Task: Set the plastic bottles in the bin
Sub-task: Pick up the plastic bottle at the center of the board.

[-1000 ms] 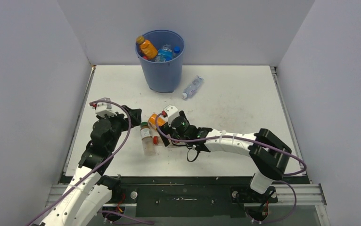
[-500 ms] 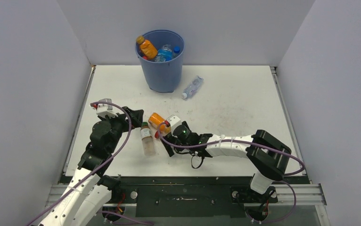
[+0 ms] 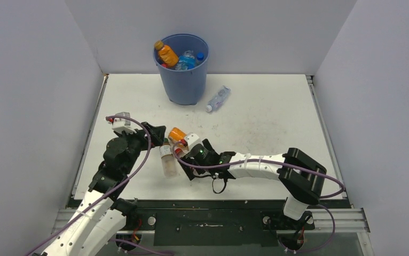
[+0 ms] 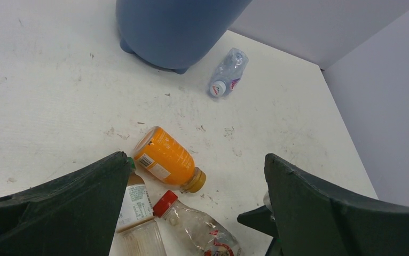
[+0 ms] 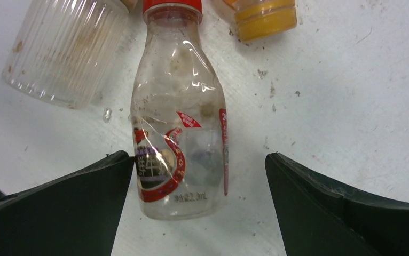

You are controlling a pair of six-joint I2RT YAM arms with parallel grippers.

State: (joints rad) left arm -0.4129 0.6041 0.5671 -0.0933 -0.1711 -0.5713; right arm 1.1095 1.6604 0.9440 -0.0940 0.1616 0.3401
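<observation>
Over the last second the right arm drew back from above the orange bottle [image 3: 177,134] towards 6 o'clock and dropped lower. That put the right pincer [image 5: 197,156] astride the red-capped bottle [image 5: 180,133], which lay on its side on the surface [image 3: 266,117] with its cap pointing to 12 o'clock in the wrist view. The jaws stood fully spread, one on each side of the bottle's lower body, the left-hand one close against it and the other well clear, so nothing was gripped. The left pincer [image 3: 158,134] had crept a little towards the same cluster. It was equally wide apart and empty, and it hung above the green-capped bottle [image 4: 136,200], which lay just beside the red-capped one. The red-capped bottle itself seemed to have shifted and turned. The bin [image 3: 182,80] stood at the 12 o'clock end of the surface with the binned bottles [image 3: 180,57] already heaped to its rim, and a clear bottle [image 3: 218,98] lay near its base at about 4 o'clock. Three bottles in the cluster and that stray one were therefore left to move. By my reading, the pull-back meant the right arm had picked the red-capped bottle as its next load and was lined up to close on it, while the left arm's nearness made a clash between the two a risk.
</observation>
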